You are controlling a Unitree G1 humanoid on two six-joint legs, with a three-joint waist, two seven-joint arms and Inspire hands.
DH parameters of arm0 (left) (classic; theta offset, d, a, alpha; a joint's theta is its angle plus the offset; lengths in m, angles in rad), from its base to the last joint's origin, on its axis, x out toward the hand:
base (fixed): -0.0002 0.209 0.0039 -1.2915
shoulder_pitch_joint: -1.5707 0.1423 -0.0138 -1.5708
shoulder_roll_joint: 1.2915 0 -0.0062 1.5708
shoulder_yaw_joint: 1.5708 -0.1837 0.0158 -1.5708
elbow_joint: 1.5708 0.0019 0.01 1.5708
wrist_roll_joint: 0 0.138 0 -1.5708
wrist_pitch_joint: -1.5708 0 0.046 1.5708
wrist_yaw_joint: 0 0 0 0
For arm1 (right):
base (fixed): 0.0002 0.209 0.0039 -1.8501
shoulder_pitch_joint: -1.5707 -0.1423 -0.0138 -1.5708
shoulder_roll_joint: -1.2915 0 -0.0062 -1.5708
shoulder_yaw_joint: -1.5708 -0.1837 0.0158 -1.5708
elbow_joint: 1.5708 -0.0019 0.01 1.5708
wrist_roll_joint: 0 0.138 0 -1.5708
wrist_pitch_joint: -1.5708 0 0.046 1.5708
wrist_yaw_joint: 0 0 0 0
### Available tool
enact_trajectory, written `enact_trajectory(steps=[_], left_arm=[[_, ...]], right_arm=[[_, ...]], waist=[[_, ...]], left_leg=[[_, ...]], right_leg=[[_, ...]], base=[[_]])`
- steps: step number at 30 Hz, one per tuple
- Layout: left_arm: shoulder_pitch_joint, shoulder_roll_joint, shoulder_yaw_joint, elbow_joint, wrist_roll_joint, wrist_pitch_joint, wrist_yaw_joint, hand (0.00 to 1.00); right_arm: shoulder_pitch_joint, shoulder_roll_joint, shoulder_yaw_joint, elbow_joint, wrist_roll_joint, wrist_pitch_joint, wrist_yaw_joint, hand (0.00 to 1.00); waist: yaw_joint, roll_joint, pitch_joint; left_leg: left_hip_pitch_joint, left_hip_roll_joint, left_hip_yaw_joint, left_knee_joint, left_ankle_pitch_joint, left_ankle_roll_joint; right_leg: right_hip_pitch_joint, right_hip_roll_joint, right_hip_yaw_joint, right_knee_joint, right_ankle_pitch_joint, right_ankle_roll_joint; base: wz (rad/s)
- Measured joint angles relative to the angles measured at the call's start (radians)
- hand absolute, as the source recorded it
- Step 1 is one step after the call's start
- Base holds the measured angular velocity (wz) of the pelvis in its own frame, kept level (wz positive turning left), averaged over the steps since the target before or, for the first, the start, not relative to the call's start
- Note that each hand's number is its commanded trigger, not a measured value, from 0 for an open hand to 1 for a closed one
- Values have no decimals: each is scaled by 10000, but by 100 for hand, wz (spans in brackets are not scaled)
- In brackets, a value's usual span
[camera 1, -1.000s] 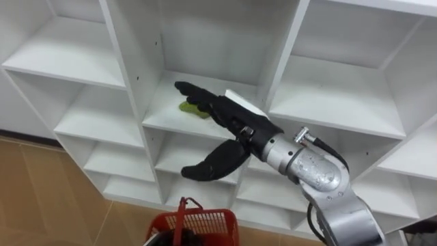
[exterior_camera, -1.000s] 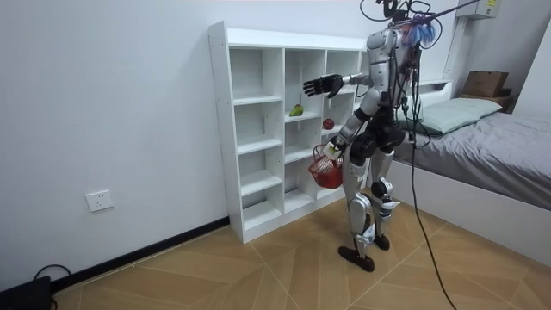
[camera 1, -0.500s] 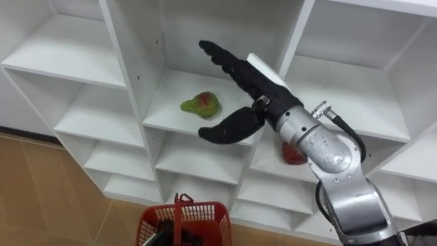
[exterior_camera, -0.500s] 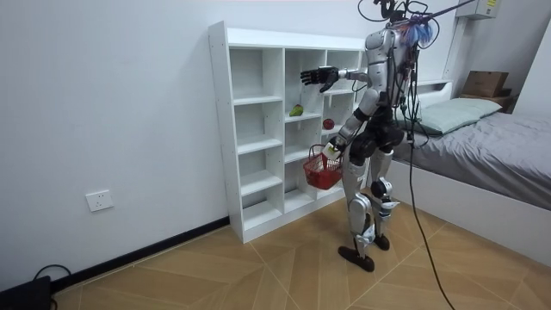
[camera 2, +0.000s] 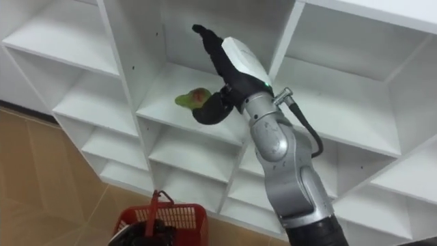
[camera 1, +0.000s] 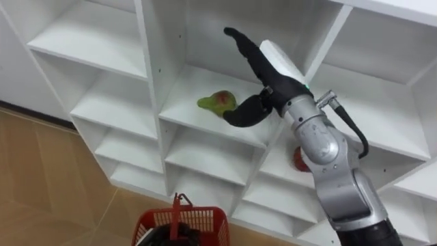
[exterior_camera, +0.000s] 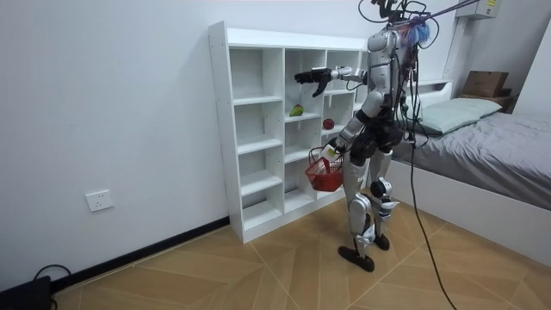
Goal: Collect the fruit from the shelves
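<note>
White shelving fills your view: the closet (camera 1: 146, 61) with its open compartments, and the pear (camera 1: 217, 102), green with a red blush, lies on the shelf of the middle one. It is in neither hand. Your right hand (camera 1: 268, 79) is inside that compartment, above the pear and to its right, spread wide with the fingers straight and pointing up toward the back wall, and the thumb swung down beside the fruit. The thumb's tip overlaps the pear's right edge, but you cannot tell whether it touches.

Compared with half a second ago, the hand is deeper in the compartment, and the room view shows the arm stretched further toward the shelving. A second ago it sat lower and hid most of the pear. The camera has also swung, so the sideways shift of the shelves is not theirs.

A red fruit (camera 1: 300, 158) rests one shelf lower, in the compartment to the right. The red basket (exterior_camera: 325, 175) hangs at your left hand (exterior_camera: 331, 154) by the hip, much where it was.
</note>
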Motion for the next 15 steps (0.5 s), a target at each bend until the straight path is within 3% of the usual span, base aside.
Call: enact_trajectory(steps=[4, 10, 15], left_arm=[[-155, 44, -13, 53, 4, -26, -94, 100], [-238, 147, -11, 24, -29, -33, -333, 100], [-235, 309, -25, -146, -31, -4, -479, 100]], right_arm=[[-258, 27, 6, 992, -854, 16, -131, 0], [-1169, 6, 10, 2051, -1113, 208, -361, 0], [-1867, -26, 295, 2552, -1102, 212, -607, 0]], waist=[[260, -131, 77], [487, -337, 47], [655, -502, 84]], left_leg=[[-120, -14, -143, 14, 17, -6], [-357, -39, -409, 106, 46, -1], [-408, -46, -514, 102, 63, 2]], right_leg=[[-66, -7, -87, -1, 0, 0], [-194, -39, -282, 0, 0, 0], [-212, -48, -318, -17, -4, 4]], base=[[8], [12], [6]])
